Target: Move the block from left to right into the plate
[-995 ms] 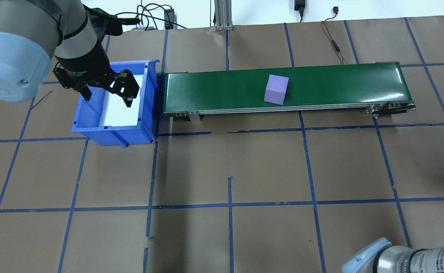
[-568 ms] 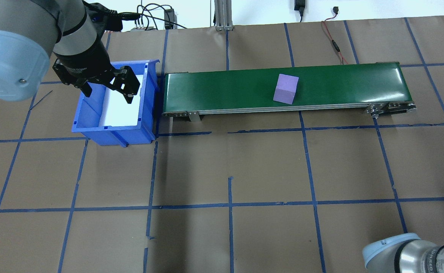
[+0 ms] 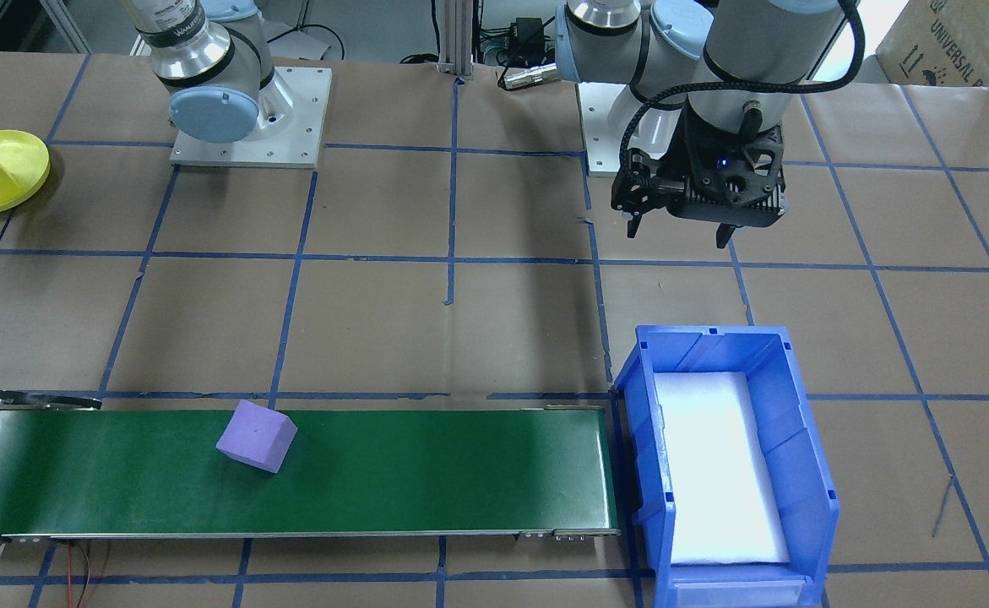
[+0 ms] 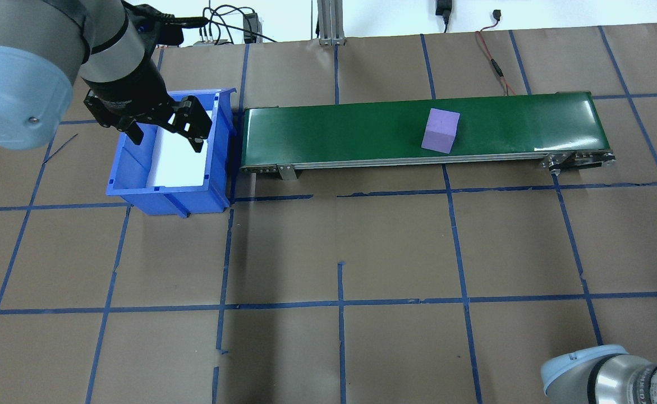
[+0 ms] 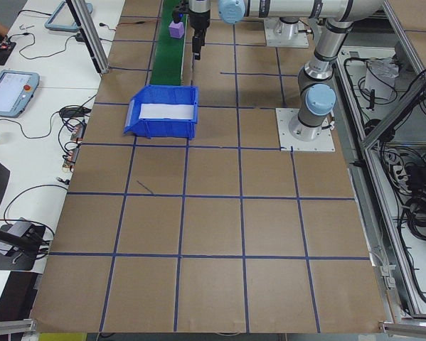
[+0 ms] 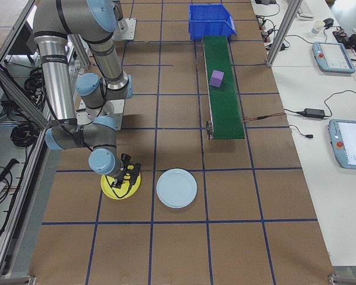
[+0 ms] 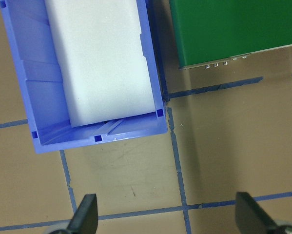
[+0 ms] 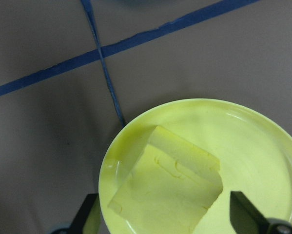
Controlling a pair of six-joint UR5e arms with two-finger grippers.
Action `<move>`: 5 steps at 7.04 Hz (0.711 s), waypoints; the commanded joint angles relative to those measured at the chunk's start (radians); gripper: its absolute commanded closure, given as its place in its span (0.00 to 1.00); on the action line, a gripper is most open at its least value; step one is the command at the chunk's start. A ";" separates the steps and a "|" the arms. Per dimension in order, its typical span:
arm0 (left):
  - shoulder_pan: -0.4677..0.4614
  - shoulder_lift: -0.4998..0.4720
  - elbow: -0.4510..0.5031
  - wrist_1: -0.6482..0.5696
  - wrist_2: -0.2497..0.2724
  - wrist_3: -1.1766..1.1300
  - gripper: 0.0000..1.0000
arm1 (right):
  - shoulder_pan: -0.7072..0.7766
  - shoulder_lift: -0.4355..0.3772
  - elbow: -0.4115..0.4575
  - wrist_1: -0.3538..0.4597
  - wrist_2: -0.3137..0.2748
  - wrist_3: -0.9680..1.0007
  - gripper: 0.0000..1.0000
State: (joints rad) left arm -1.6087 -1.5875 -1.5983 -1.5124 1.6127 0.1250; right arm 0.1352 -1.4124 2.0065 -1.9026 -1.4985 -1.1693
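Purple block riding the belt

Right end effector is held open, empty, over the yellow plate; left end effector open too. Pickup is best timed at the belt's end.

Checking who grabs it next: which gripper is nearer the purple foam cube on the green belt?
Left. The left gripper hovers near the blue bin beyond the belt's end; the right gripper hangs over the yellow plate, away from the purple cube.

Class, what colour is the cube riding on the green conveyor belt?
Purple, or lilac; the foam cube shows best in the exterior front-facing view.
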 commanded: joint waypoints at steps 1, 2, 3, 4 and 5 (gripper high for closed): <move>-0.005 0.000 0.003 0.000 -0.010 0.008 0.00 | 0.187 -0.007 -0.191 0.212 0.024 0.110 0.00; -0.007 0.001 -0.002 -0.003 -0.008 0.007 0.00 | 0.369 0.001 -0.283 0.218 0.032 0.179 0.00; -0.007 0.000 -0.008 0.001 -0.010 0.002 0.00 | 0.462 0.022 -0.316 0.199 0.126 0.192 0.00; -0.007 0.000 -0.002 0.000 -0.011 0.005 0.00 | 0.516 0.082 -0.339 0.198 0.215 0.285 0.00; -0.007 0.000 0.000 0.000 -0.010 0.007 0.00 | 0.614 0.140 -0.362 0.185 0.233 0.316 0.00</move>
State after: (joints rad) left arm -1.6151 -1.5877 -1.6007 -1.5124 1.6025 0.1302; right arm 0.6391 -1.3381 1.6779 -1.7068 -1.3186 -0.9116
